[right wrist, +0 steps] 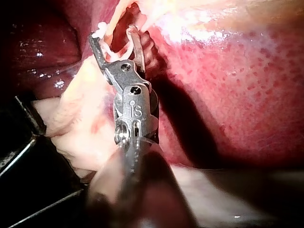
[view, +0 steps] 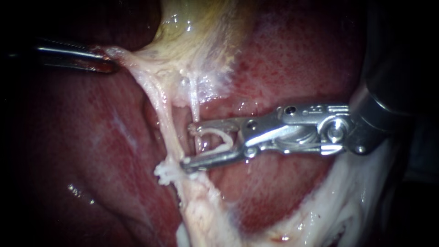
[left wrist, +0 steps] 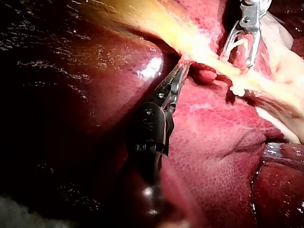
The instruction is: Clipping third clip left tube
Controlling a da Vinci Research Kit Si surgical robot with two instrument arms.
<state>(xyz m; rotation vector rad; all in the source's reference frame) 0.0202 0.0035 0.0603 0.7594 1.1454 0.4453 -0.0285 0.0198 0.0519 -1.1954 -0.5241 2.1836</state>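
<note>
My right instrument (view: pixel 189 145) comes in from the right. Its jaws stand wide apart with an open white clip (view: pixel 220 137) seated between them, touching both. A thin pale tube (view: pixel 195 98) runs down from the gallbladder (view: pixel 201 32) and passes between these jaws. Left of it lies a thicker pale strand (view: pixel 157 98). This strand carries a white clip (view: pixel 164 174) just beyond the lower jaw's tip. My left instrument (view: pixel 104 64) is shut on the gallbladder's pale edge at the upper left and holds it taut. The same grip shows in the left wrist view (left wrist: pixel 183 70), and the loaded jaws show in the right wrist view (right wrist: pixel 116 40).
Dark red liver (view: pixel 91 151) surrounds the strands on both sides. White fatty tissue (view: pixel 338 210) lies below my right instrument's shaft. In the right wrist view a dark frame (right wrist: pixel 23 137) stands beside the shaft.
</note>
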